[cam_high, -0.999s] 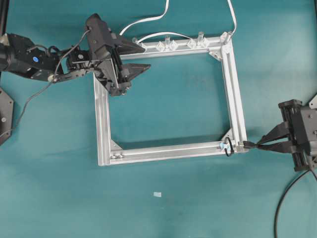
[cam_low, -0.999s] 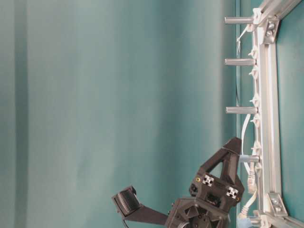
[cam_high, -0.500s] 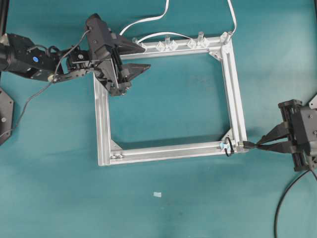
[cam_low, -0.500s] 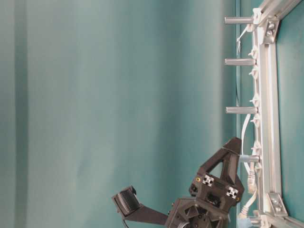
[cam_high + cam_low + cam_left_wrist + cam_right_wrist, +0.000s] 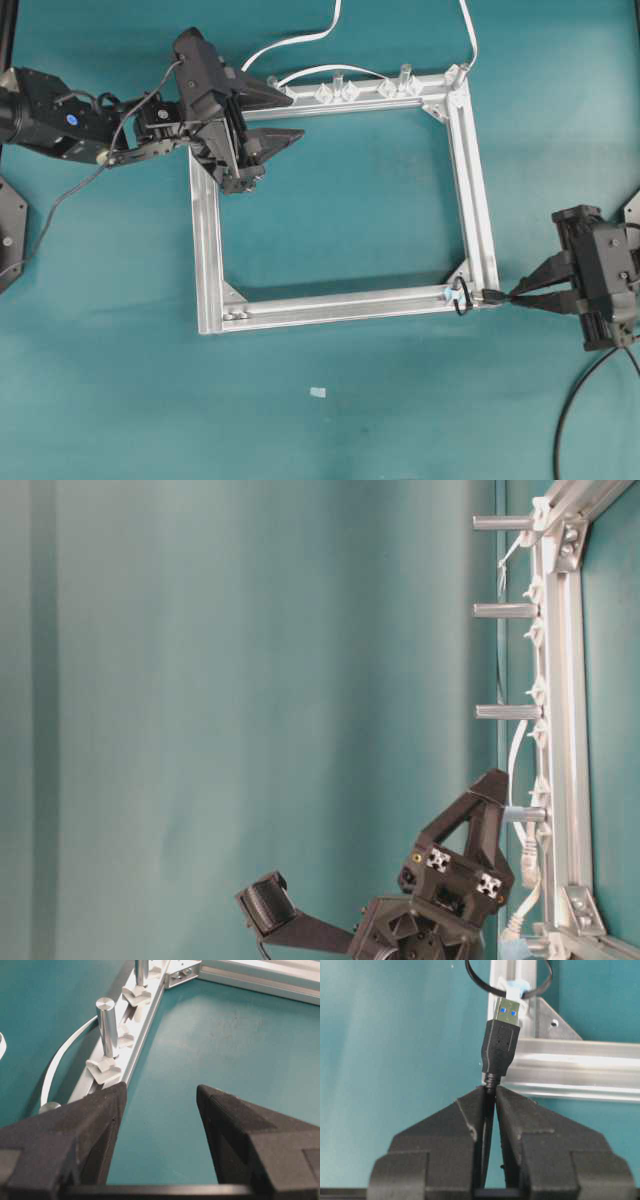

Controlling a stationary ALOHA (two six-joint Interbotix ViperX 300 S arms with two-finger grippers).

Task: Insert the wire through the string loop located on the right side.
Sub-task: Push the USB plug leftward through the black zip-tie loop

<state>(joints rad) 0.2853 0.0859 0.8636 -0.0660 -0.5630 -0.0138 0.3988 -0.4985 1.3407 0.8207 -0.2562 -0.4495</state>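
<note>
While the right gripper (image 5: 490,1096) pinches the wire (image 5: 501,1045) just before the loop (image 5: 508,982), the left gripper (image 5: 160,1105) stands wide.

You can read no text, label, brand or number in any of these views. The blue mark on the left arm (image 5: 74,117) is too small for you to make out.

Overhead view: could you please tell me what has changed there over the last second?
The right claw, shut on the wire, moved left, bringing the plug to the string loop at the frame corner. The left claw, open, and the frame stayed put.
</note>
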